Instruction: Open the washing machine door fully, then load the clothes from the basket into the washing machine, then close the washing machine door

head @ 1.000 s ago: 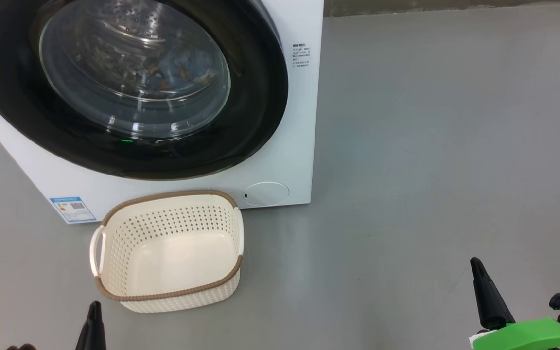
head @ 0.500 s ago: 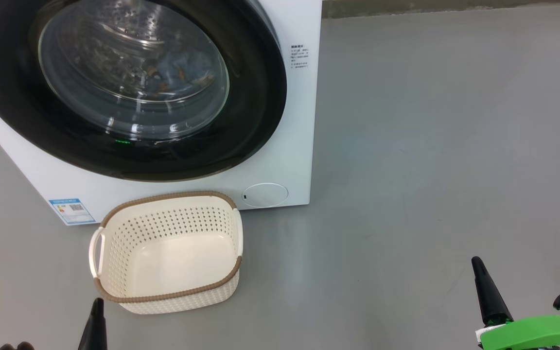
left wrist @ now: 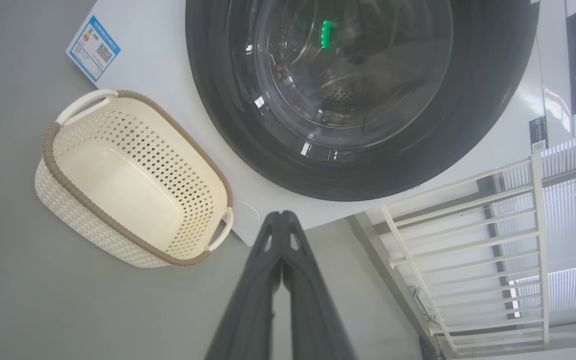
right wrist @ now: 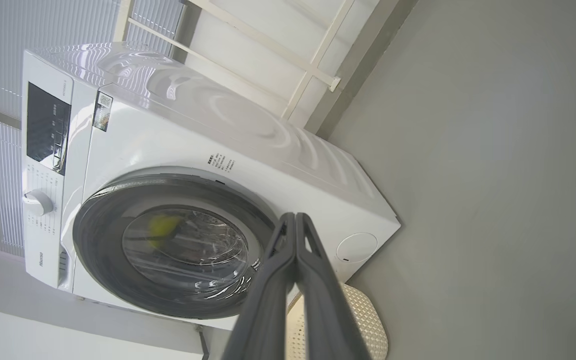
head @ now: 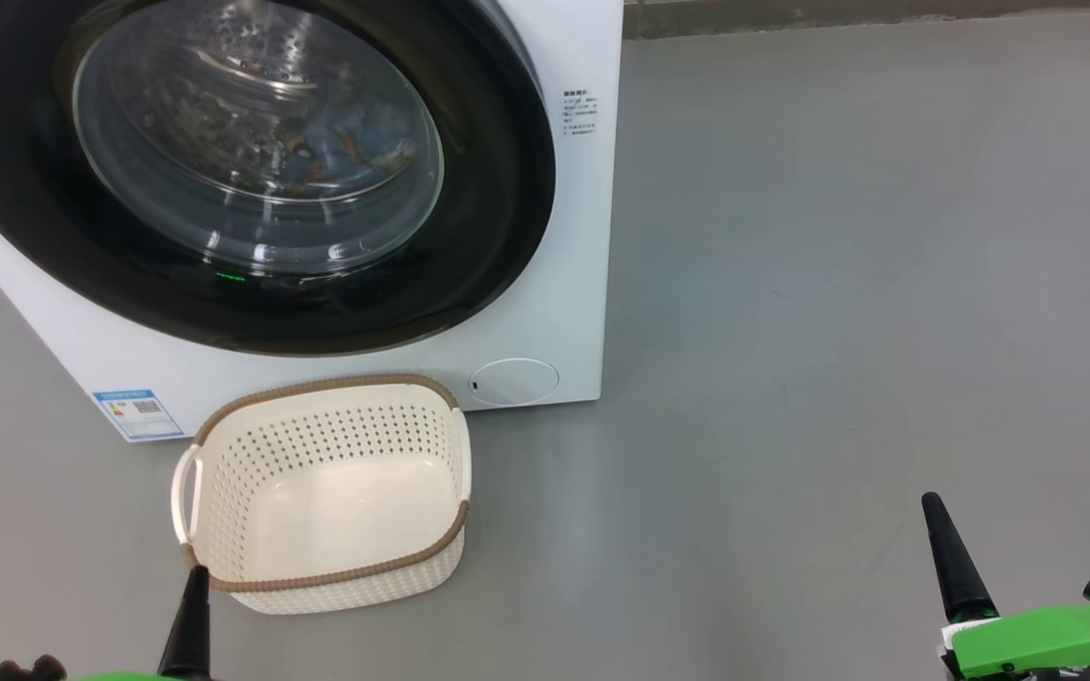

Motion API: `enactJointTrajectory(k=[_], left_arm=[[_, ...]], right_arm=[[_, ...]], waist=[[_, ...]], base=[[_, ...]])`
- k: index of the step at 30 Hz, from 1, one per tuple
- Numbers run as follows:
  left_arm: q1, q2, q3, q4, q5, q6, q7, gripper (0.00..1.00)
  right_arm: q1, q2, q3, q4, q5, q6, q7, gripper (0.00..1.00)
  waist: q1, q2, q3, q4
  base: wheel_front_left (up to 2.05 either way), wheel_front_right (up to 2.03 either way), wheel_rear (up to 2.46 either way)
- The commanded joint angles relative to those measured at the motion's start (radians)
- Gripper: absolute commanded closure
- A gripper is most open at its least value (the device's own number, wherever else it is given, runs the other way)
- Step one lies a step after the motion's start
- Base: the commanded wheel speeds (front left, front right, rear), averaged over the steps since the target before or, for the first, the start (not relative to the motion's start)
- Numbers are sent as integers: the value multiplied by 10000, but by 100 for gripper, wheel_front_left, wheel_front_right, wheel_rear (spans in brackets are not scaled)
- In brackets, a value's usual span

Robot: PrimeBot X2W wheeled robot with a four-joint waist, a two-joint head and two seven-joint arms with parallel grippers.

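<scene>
On the floor (head: 791, 284), basket (head: 318, 435) empty | clothes (head: 365, 128) behind closed washing machine door (head: 498, 189) | left tool (left wrist: 282, 216), right tool (right wrist: 295, 216) narrow, empty | we judge last step done; next: back away.

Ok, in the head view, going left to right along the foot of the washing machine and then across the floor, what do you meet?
In order: blue energy sticker → cream basket → small round white flap → right gripper. The left gripper is left out because it overlaps the basket.
</scene>
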Motion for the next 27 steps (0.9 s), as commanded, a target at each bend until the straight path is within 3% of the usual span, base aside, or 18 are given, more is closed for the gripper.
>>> enactJointTrajectory(k=[1,27], left_arm=[[-464,200,253,-155,-346,-57,91,100],[-938,261,329,193,-3196,-145,824,100]], right_arm=[[-399,-60,103,-194,429,-39,113,100],[-668,36,-112,63,3045,-51,863,100]], waist=[[-1,-1,-4,-4],[-1,-1,-63,-63]], base=[[0,0,0],[0,0,0]])
